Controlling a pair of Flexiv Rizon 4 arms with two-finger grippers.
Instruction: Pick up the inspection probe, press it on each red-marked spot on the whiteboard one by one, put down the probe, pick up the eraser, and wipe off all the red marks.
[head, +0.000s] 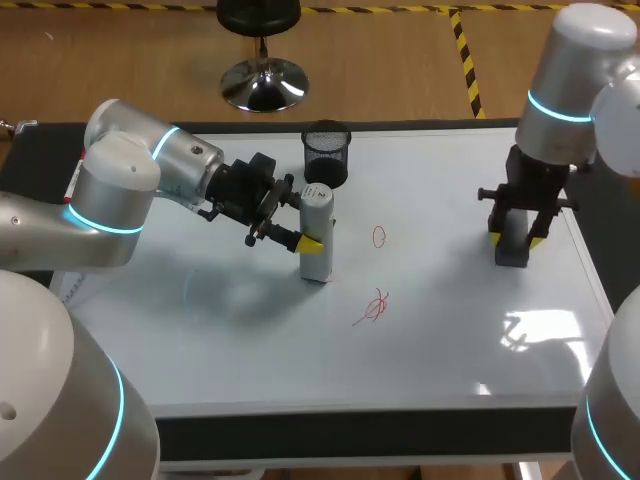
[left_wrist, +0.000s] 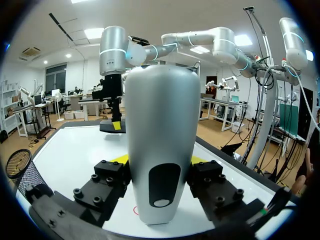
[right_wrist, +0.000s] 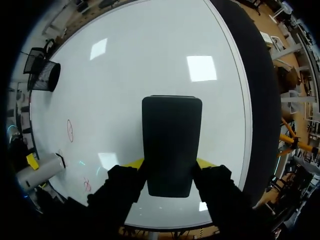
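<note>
The probe (head: 318, 205), a white cylinder, stands upright on the whiteboard (head: 450, 330). My left gripper (head: 315, 238) is shut on it, and in the left wrist view the probe (left_wrist: 162, 145) fills the gap between both fingers. A red circle (head: 379, 236) lies just right of the probe, and a red scribble (head: 373, 308) lies nearer the front. At the board's right, my right gripper (head: 516, 240) points straight down, shut on the dark eraser (head: 512, 252). In the right wrist view both fingers press the sides of the eraser (right_wrist: 171, 145), which is held just clear of the board.
A black mesh cup (head: 326, 153) stands at the board's back edge, just behind the probe. The whiteboard's dark frame (head: 590, 270) runs close to the right of the eraser. Bare board lies between the two grippers and along the front.
</note>
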